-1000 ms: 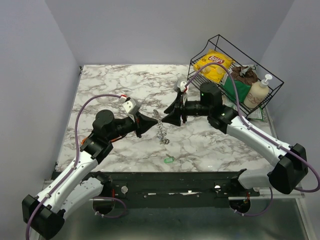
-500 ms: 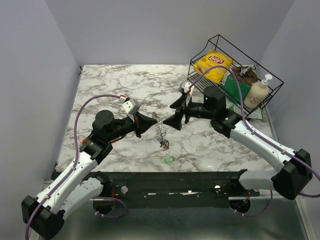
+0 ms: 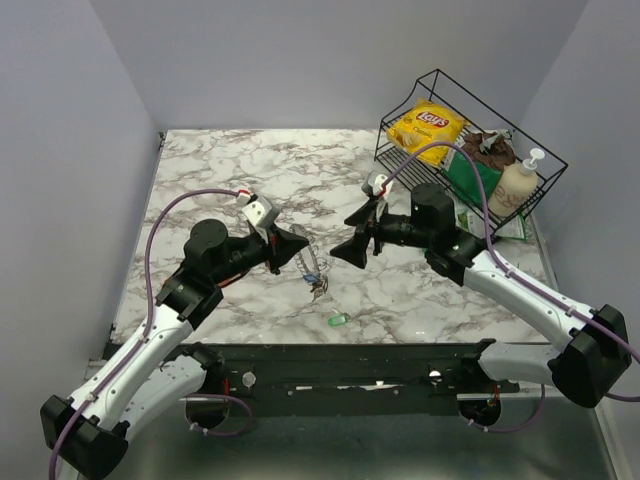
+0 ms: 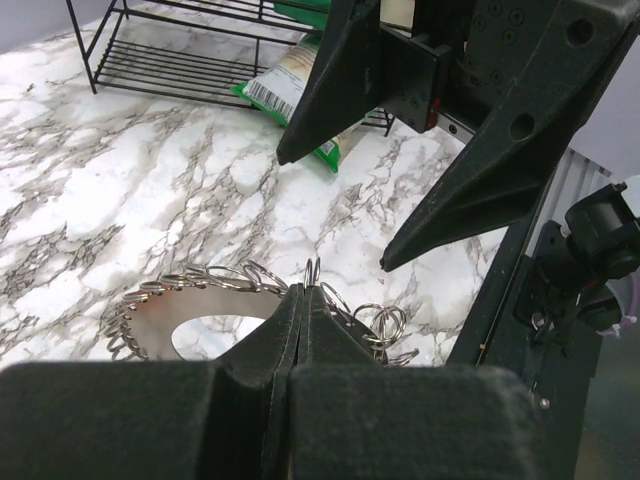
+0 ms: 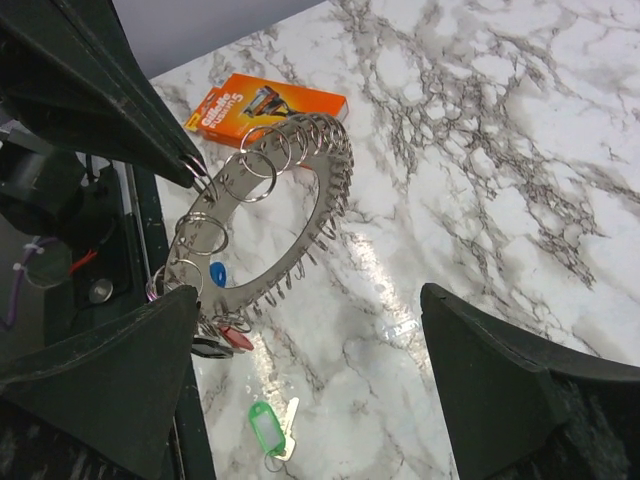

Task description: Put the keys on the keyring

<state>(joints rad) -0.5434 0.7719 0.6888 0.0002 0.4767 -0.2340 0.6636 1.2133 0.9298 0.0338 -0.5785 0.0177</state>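
While the left gripper (image 3: 300,246) pinches the keyring (image 3: 312,270) at centre frame, the right gripper (image 3: 343,238) gapes empty, backed off rightward since earlier.

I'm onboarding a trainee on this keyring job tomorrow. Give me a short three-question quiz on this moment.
1. True or false: the green key lies loose on the table, off the keyring.
2. Which gripper has its jaws shut on the keyring? A) left B) right C) neither
3. Fill in: the right gripper has its jaws ____.
Key: 1 true; 2 A, the left gripper; 3 open.
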